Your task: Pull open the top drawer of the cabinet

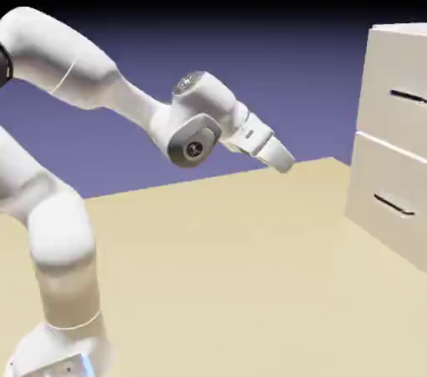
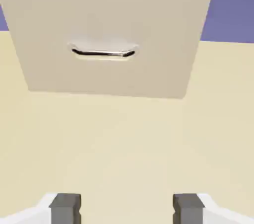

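Observation:
The cream-beige cabinet (image 1: 377, 143) stands at the exterior view's right edge. Its top drawer (image 1: 396, 75) is flush and closed, with a thin dark bar handle (image 1: 409, 97). My gripper (image 1: 283, 163) hangs in the air well to the left of the cabinet, pointing down and to the right, below the top handle's height. In the hand view my gripper (image 2: 126, 210) is open, its grey fingertips (image 2: 66, 208) wide apart with nothing between them. That view faces the lower drawer (image 2: 149, 29), whose bottom edge meets the table, and its handle (image 2: 103, 53).
The lower drawer (image 1: 388, 188) is also closed, its handle (image 1: 394, 205) below the top one. The tan table (image 1: 250, 267) stretches between my arm's base and the cabinet.

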